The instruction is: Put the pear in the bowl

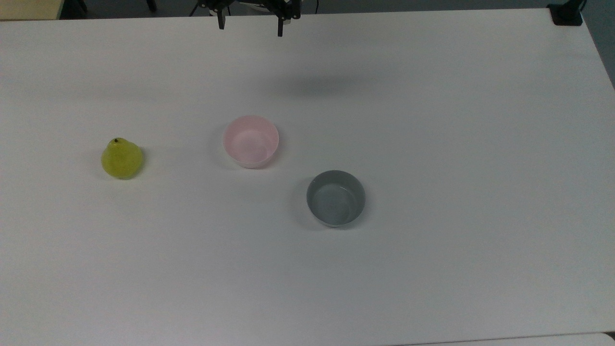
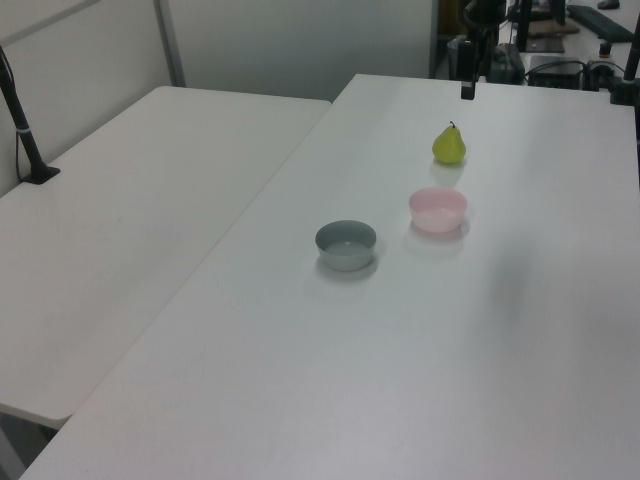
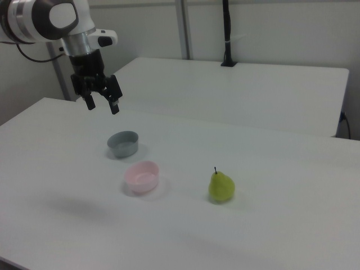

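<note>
Sitting closest to the bottom of the top view was the grey bowl (image 1: 336,198), a small round dish with nothing in it, resting on the big white table (image 1: 432,269). A little farther back, at about 10 o'clock from the grey bowl, was the pink bowl (image 1: 251,141). It was near the grey one but not touching it, and it was empty too. Well away from the pink bowl, at about 9 o'clock from it in the top view, stood the pear (image 1: 122,158). It was yellow-green with little spots, and it stood upright on its fat round bottom with its short dark stem at the top. The pear was on the bare table, not in any bowl, and nothing was touching it. Farthest back, at about 12 o'clock from the pink bowl, at the top edge of the top view, was the gripper (image 1: 250,26). Its two black fingers were spread apart with nothing between them. In the right view the gripper (image 3: 102,104) hung high in the air above the table, pointing down, on a white and silver arm (image 3: 53,19). There it was at about 11 o'clock from the grey bowl (image 3: 123,144), with the pink bowl (image 3: 142,176) and the pear (image 3: 221,187) lower down. A second white table (image 3: 242,90) stood behind the first one.
</note>
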Robot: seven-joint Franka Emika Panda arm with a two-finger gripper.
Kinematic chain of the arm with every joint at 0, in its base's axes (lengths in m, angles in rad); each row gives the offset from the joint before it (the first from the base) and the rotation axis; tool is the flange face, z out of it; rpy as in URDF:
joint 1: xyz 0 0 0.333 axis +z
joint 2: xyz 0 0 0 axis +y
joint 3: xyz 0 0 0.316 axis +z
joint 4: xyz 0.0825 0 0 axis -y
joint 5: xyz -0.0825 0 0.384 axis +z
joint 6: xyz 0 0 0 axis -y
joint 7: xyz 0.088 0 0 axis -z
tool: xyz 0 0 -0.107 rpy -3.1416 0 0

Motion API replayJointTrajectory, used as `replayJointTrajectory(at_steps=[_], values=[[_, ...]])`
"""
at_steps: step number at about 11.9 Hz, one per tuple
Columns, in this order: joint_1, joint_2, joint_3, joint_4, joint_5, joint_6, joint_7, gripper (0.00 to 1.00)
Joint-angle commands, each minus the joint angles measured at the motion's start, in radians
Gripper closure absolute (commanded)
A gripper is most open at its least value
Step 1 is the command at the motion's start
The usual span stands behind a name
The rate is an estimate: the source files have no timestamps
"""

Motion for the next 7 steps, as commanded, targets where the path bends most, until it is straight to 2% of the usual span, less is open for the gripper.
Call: replayJointTrajectory(at_steps=[1, 7], values=[[0.003, -0.021, -0.005, -0.018, 0.007, -0.007, -0.020, 0.00], [-0.009, -0.010, -0.005, -0.023, 0.007, -0.004, -0.021, 0.00]])
